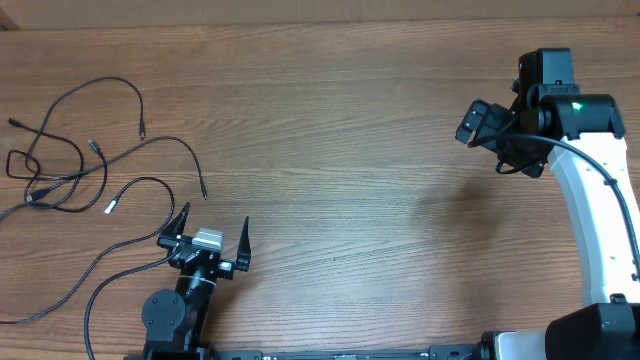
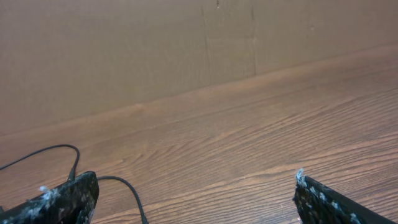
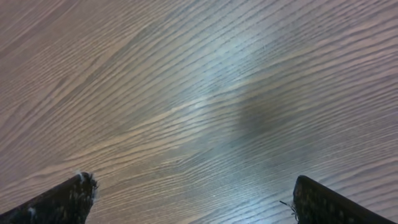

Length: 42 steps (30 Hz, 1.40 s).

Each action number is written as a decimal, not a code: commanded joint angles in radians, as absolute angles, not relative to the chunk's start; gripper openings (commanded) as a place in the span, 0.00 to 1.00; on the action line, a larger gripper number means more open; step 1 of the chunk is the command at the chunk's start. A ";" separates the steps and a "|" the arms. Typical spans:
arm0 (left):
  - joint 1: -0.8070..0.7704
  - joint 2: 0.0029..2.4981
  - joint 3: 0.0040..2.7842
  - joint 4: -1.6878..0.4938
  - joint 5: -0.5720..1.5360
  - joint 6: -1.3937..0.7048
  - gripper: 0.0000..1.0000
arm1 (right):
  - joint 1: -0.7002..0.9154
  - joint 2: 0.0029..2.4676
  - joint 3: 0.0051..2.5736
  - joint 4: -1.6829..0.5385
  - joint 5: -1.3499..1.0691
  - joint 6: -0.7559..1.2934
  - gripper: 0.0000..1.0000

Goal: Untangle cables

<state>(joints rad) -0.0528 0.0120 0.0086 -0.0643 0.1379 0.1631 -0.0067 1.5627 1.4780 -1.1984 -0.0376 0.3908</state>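
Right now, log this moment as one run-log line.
cables: tangled, on table, left side, not held | left end effector: open, empty, near cables | right end effector: open, empty, far right

Robotics lab: arms [image 1: 592,195] on wooden tabletop [image 1: 350,150]

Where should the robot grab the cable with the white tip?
Just behind its silver-white tip, where the cable lies alone, clear of the tangle. Probably best from straight above with the open left tool, which is nearer, closing across the thin cord.
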 commanded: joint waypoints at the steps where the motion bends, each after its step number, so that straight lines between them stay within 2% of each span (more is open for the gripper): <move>1: -0.059 0.004 0.004 -0.067 0.131 0.149 1.00 | -0.010 1.559 1.473 -1.188 -0.040 0.389 1.00; 7: -0.059 0.004 0.004 -0.067 0.131 0.149 1.00 | 0.017 1.520 1.408 -0.903 -0.065 0.391 1.00; 13: -0.059 0.004 0.005 -0.067 0.131 0.149 1.00 | 0.069 1.341 1.104 -0.550 -0.062 0.392 1.00; 18: -0.059 0.004 0.004 -0.067 0.131 0.149 1.00 | 0.069 1.174 0.911 -0.363 -0.063 0.392 1.00; 23: -0.059 0.004 0.004 -0.067 0.131 0.149 1.00 | 0.069 1.022 0.809 -0.347 -0.119 0.393 1.00; 34: -0.059 0.004 0.004 -0.067 0.131 0.149 1.00 | 0.048 0.892 0.785 -0.653 -0.140 0.392 1.00; 38: -0.059 0.004 0.004 -0.067 0.131 0.149 1.00 | 0.048 0.892 0.781 -0.610 -0.105 0.391 1.00; 42: -0.059 0.004 0.005 -0.067 0.131 0.149 1.00 | 0.048 0.874 0.688 -0.391 -0.098 0.387 1.00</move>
